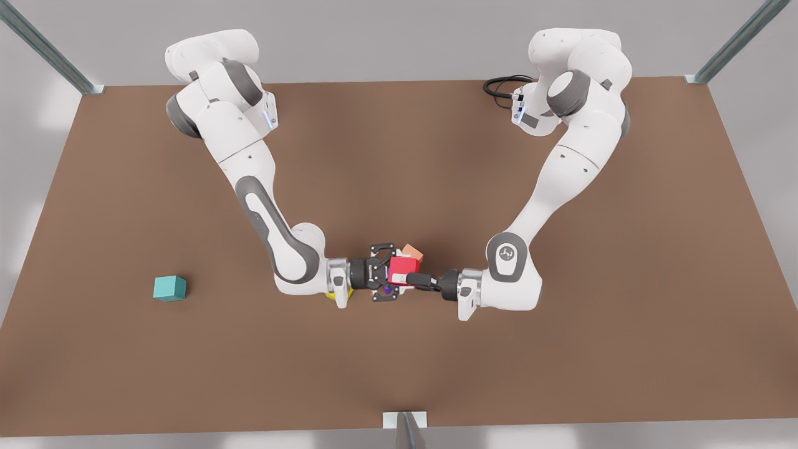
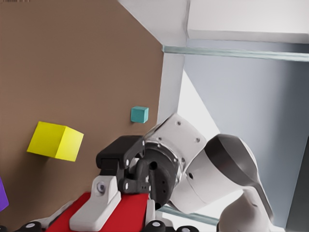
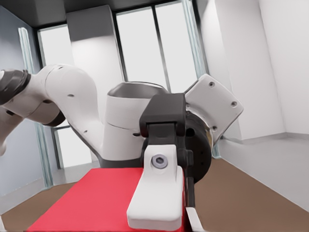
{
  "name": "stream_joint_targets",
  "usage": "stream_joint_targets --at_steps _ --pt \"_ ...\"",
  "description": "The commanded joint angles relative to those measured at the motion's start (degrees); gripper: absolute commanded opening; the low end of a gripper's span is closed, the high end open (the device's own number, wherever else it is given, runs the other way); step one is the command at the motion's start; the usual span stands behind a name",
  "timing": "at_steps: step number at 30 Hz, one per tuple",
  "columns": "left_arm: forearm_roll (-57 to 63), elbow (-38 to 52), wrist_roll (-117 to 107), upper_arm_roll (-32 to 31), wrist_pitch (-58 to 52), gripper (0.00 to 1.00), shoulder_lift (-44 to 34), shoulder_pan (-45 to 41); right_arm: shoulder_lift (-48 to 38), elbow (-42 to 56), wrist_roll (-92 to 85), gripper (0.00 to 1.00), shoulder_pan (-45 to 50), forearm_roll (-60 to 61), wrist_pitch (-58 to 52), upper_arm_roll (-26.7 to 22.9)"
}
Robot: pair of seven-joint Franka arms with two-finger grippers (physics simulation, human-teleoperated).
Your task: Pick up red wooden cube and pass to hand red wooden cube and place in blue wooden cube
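Observation:
The red wooden cube (image 1: 402,267) hangs over the middle of the table between both grippers. My left gripper (image 1: 416,278), on the arm at the front view's right, is shut on it. My right gripper (image 1: 398,270) comes in from the front view's left and is open around it. In the left wrist view the right gripper's white finger (image 2: 96,211) lies in front of the red wooden cube (image 2: 133,212). In the right wrist view the left gripper's finger (image 3: 157,195) lies on the red wooden cube (image 3: 87,203). The blue wooden cube (image 1: 169,288) (image 2: 139,114), teal in colour, sits alone far to the front view's left.
A salmon-orange cube (image 1: 412,252) lies just behind the grippers. A purple cube (image 1: 388,290) (image 2: 2,193) and a yellow cube (image 1: 330,294) (image 2: 54,141) sit on the table (image 1: 561,349) under the right wrist. Open brown tabletop stretches between the grippers and the teal cube.

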Motion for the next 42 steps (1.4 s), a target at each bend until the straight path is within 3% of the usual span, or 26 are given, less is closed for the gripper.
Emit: stream_joint_targets --at_steps 1,3,5,10,12,14,15,17,20,21,23,25,29,31,35,42 --pt "-0.46 0.03 0.43 -0.05 0.12 0.66 -0.19 -0.01 -0.04 -0.02 -3.60 0.50 0.05 0.16 0.25 0.08" --pt "-0.46 0.03 0.43 -0.05 0.12 0.70 -0.19 -0.01 -0.04 -0.02 -3.60 0.50 -0.04 0.16 0.16 0.08" --pt "-0.37 0.03 0.61 -0.05 0.12 1.00 -0.19 0.08 -0.05 -0.02 -3.60 0.50 -0.30 0.07 -0.28 -0.01" --pt "0.16 0.03 0.87 0.04 -0.67 1.00 -0.54 1.92 -0.22 -0.37 -3.60 0.50 -0.92 -0.28 -0.37 -0.54" --pt "1.12 0.03 0.70 -0.05 -5.15 1.00 -0.98 5.79 -0.40 -1.08 -3.77 0.50 -4.34 -4.50 -2.21 -0.72" --pt "4.64 0.03 0.61 -0.05 -12.18 1.00 -2.56 10.53 -0.66 -1.17 -1.49 0.51 -8.65 -16.09 -5.20 -0.72" --pt "11.56 0.47 0.61 -0.22 -20.16 1.00 -4.05 15.98 -4.34 -4.58 2.55 0.51 -11.37 -23.74 -5.90 -0.72" --pt "43.20 2.05 -6.15 -0.22 -25.89 1.00 -14.41 19.50 -15.42 -15.14 15.11 0.51 -12.52 -37.27 -5.47 -4.93" --pt "71.61 2.32 -10.73 0.13 -36.52 1.00 -26.55 20.12 -17.36 -11.89 33.14 0.51 -12.52 -67.85 -5.20 -9.15" --pt "72.14 1.62 -11.69 0.48 -40.31 1.00 -30.14 20.38 -17.36 -10.66 32.09 0.51 -12.52 -77.18 -5.20 -10.73" --pt "59.14 -20.10 -12.40 25.26 -30.64 1.00 -49.14 5.70 -16.13 -8.11 25.33 0.52 -12.52 -89.57 -4.15 -13.72" --pt "58.43 -16.67 -12.31 25.27 -34.86 1.00 -47.56 6.50 -15.34 -5.74 18.11 0.52 -12.52 -95.99 -3.97 -17.94" --pt "58.52 -13.24 -14.60 25.18 -37.84 1.00 -45.20 6.05 -15.95 -6.70 17.58 0.52 -12.52 -101.35 -2.21 -21.80" --pt "59.83 -13.06 -14.33 25.35 -37.58 1.00 -41.06 8.95 -18.50 -12.15 17.67 0.52 -12.52 -103.99 2.35 -23.92" --pt "63.26 -10.96 -14.25 24.83 -37.58 1.00 -40.97 8.43 -19.47 -17.78 17.76 0.52 -12.52 -106.10 11.58 -28.66" --pt "63.35 -11.04 -14.24 24.83 -37.58 1.00 -40.97 8.52 -19.73 -23.49 17.58 0.52 -12.61 -106.45 17.74 -31.92"
